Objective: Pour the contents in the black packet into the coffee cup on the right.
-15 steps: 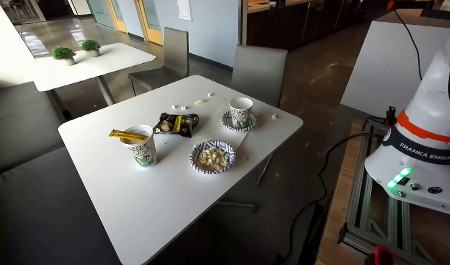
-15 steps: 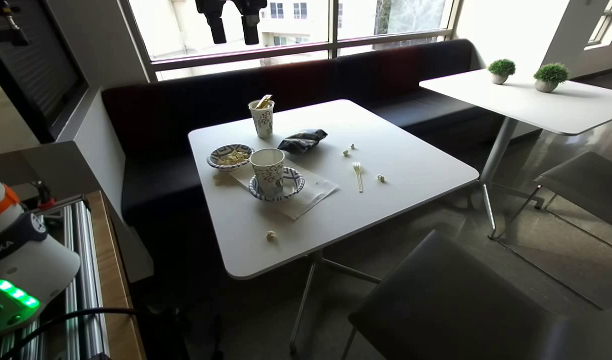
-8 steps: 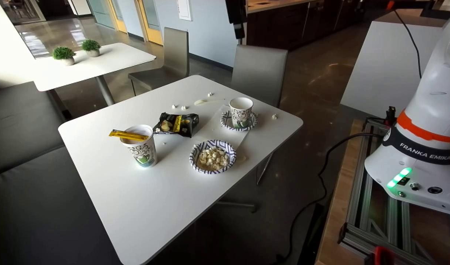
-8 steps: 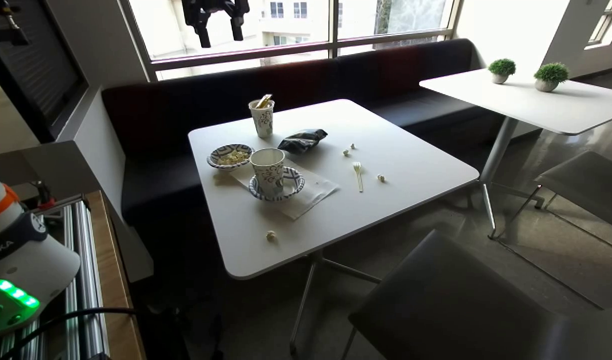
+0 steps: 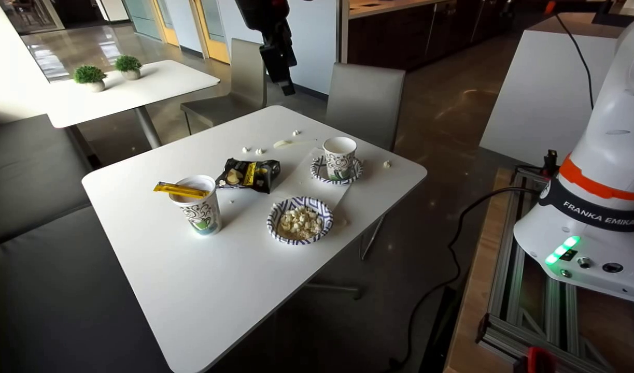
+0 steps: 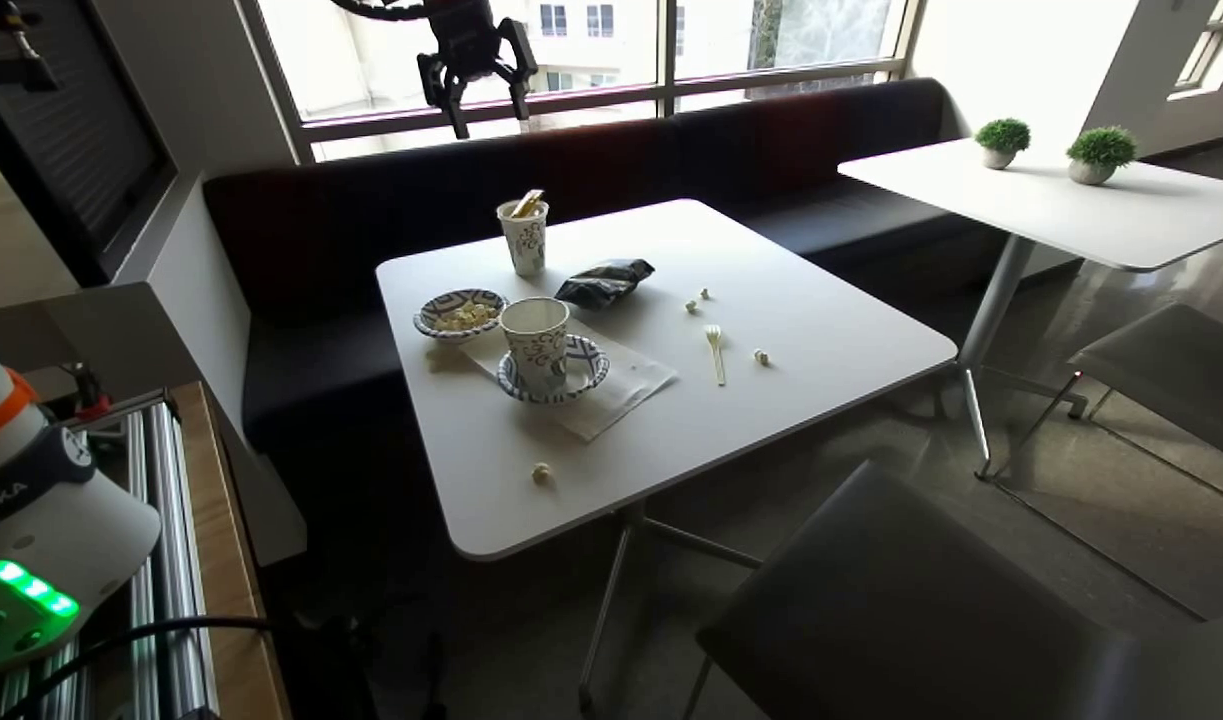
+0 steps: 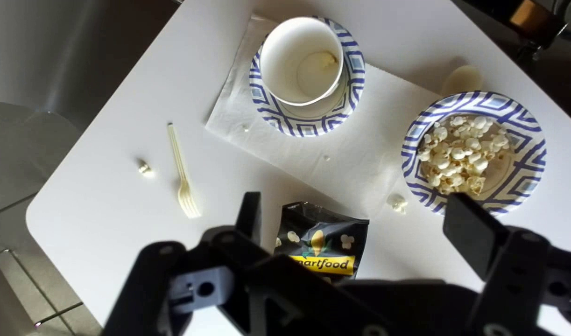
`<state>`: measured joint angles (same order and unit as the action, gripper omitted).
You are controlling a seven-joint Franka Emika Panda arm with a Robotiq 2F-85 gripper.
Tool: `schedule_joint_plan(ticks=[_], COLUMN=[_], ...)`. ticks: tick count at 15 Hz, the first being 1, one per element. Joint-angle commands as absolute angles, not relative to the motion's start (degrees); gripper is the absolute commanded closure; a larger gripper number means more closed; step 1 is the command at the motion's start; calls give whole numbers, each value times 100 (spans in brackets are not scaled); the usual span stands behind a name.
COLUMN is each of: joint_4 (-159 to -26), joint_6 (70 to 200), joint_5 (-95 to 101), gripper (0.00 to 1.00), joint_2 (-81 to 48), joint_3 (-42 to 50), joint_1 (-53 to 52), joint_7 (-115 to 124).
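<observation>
The black packet (image 5: 249, 175) with a yellow label lies on the white table, in both exterior views (image 6: 605, 284). In the wrist view the packet (image 7: 313, 238) shows between the open fingers, nearer the left one, its lower part hidden behind the gripper. The coffee cup (image 5: 339, 158) is white with a dark swirl pattern and stands upright on a small blue-patterned paper dish (image 6: 589, 365). In the wrist view the cup (image 7: 300, 60) has a small pale piece inside. My gripper (image 6: 492, 128) is open and empty, high above the table; the wrist view also shows its spread fingers (image 7: 360, 221).
A blue-patterned bowl (image 7: 523, 177) of popcorn stands near the packet. Another cup (image 5: 196, 210) holds a yellow stick packet (image 5: 181, 190). A napkin (image 6: 626, 395) lies under the dish. A fork (image 7: 178, 168) and loose popcorn lie on the table. Chairs (image 5: 366, 98) stand alongside.
My gripper has come into view at the top of an exterior view and moved lower over the table. Its fingers remain apart. The packet, cups and bowl have not moved.
</observation>
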<state>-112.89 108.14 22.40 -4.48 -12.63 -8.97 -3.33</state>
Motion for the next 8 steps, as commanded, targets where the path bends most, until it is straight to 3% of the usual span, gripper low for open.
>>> schedule_joint_plan(ticks=[1,8], joint_4=[-11260,-11169], joint_6=[10801,10939], joint_5=[2231,2633], gripper=[0,0], joint_2=[-500,-600], joint_3=[-1168,-1168], joint_1=[-985,-1035], joint_7=[-337,-7])
